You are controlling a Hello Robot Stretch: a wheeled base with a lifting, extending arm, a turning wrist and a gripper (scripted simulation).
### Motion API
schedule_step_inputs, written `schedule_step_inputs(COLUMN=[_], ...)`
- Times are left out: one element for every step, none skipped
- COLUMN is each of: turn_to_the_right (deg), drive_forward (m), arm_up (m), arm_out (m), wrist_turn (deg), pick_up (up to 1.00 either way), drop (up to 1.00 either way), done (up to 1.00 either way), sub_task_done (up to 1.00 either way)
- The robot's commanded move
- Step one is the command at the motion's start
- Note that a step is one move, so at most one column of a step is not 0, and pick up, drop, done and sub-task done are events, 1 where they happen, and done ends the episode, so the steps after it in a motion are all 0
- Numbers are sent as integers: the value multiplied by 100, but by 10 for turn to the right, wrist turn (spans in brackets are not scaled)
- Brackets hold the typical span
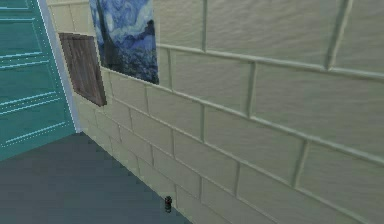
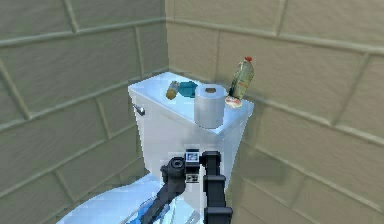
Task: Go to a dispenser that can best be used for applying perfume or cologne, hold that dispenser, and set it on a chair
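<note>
Closest to us, the arm (image 2: pixel 216 195) rises as a dark square bar from six o'clock of the arm side view, ending in two small white squares with black marks. At nine o'clock of them sits the gripper (image 2: pixel 160 200), a dark blocky body whose thin fingers slant toward seven o'clock across the glossy white toilet bowl (image 2: pixel 95 208). With that porcelain behind it, we cannot tell whether it holds anything. Beyond, at twelve o'clock, stands the boxy cistern (image 2: pixel 165 125), smooth and white, with a flat lid. On the lid a toilet-paper roll (image 2: pixel 209 105), a plain white cylinder, stands on end. At two o'clock of the roll, near the lid's far corner, the bottle (image 2: pixel 241 76) stands upright: a slim tan body narrowing to a reddish top. At ten o'clock of the roll lies a low teal object (image 2: pixel 184 90) with an orange patch; we cannot make out what it is. Large olive-beige blocks with pale joints form the wall (image 2: pixel 70 70).

In the forward view the same block wall (image 1: pixel 260 120) runs off toward ten o'clock, carrying a painting (image 1: pixel 126 38) of swirling blue and yellow and a brown wood-grained panel (image 1: pixel 83 68). A teal panelled door (image 1: pixel 28 70) stands at nine o'clock above flat grey-blue floor (image 1: pixel 70 185). At six o'clock, at the wall's foot, sits a small dark object (image 1: pixel 168 205).
</note>
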Motion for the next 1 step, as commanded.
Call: schedule_step_inputs(turn_to_the_right=[0], drive_forward=[0], arm_up=[0], arm_out=[0], wrist_turn=[450], pick_up=[0], drop=[0], done=[0], sub_task_done=[0])
